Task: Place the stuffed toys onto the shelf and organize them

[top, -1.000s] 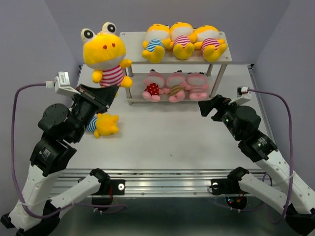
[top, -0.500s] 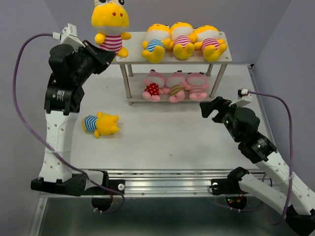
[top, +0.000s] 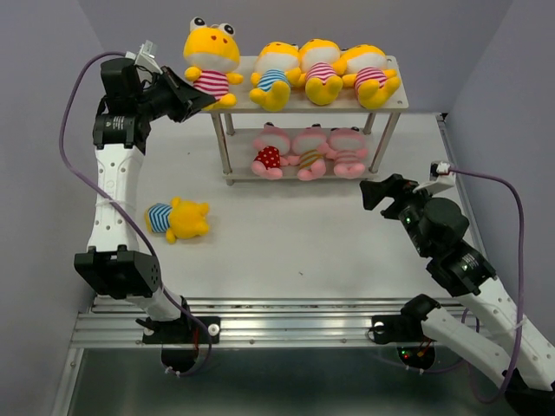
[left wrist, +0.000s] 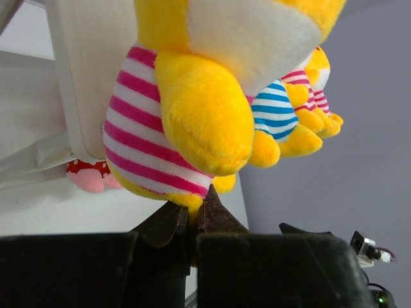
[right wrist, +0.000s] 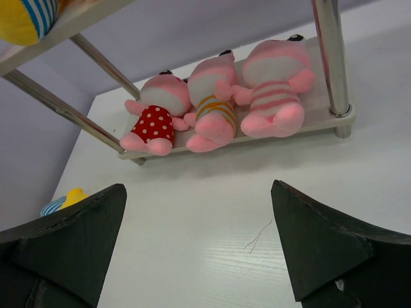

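The left arm point(top: 113, 186) reaches up the left side of the overhead frame. The left jaws are clamped almost together on the bottom edge of a yellow toy in a pink-striped shirt point(top: 212, 59), at the left end of the shelf point(top: 342, 104), top centre. In the left wrist view this toy point(left wrist: 186, 115) fills the upper frame, its hem nipped between the dark tips at bottom centre. Whether it rests on the top board cannot be told.

To its right on the top tier lie a blue-striped yellow toy point(top: 276, 76), a middle pink-striped yellow toy point(top: 322, 74) and an end pink-striped yellow toy point(top: 371, 76). On the lower tier, three sit side by side: a red dotted pink toy point(right wrist: 154, 112), an orange-striped pink toy point(right wrist: 215, 112) and a pink-striped pink toy point(right wrist: 273, 86). A fallen yellow toy point(top: 178, 218) lies on the desk point(top: 303, 251), left of centre and well apart from the shelf.

At right of frame, the right arm point(top: 438, 227) holds the right jaws spread wide and empty above the desk, facing the lower tier.
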Controlling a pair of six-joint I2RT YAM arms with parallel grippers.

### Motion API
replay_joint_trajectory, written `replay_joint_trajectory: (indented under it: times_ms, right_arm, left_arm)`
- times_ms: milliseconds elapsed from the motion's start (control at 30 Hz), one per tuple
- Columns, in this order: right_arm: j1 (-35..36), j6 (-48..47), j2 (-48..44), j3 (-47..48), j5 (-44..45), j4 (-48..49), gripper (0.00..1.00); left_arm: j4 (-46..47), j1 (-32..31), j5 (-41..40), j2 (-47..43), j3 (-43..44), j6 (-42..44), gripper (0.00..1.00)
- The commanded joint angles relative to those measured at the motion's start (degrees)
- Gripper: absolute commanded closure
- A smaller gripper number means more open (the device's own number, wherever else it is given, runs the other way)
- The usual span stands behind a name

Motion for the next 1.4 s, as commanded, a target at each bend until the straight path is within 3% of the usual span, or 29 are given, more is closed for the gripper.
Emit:
replay_joint_trajectory:
  times_ms: [0,433,567,733,833,1033,1367]
  right_arm:
    - [-0.23,-1.50,-1.31,-0.66,1.27,1.12,0.00]
    - [-0.23,-1.41,-2.98,-0.84,3.20,1.12,0.00]
    - [-0.23,-1.76,-2.63,-0.75,3.55,1.12,0.00]
    - [-0.23,-1.33,-2.80,-0.67,3.56,1.12,0.00]
    - [-0.23,-0.89,-2.89,-0.66,3.29,1.03,0.00]
    - [-0.23,-0.62,-2.72,-0.84,3.47,1.12,0.00]
    - [-0.23,-0.36,-2.54,-1.63,3.38,1.12,0.00]
  left_arm:
    - [2.75,0.09,6.16,0.26,4.00,-0.20,1.00]
    - [-3.32,0.00,8.62,8.44,10.60,1.29,0.99]
    - [-2.27,0.00,8.71,8.44,9.36,1.03,0.87]
    - [-3.93,-0.18,10.20,10.02,10.59,1.91,0.84]
    - [-5.60,-0.35,10.55,10.90,12.26,3.05,0.66]
    - [-3.85,-0.53,11.87,11.16,13.58,2.27,0.41]
    - [-0.86,-0.70,13.28,11.69,13.67,1.47,0.39]
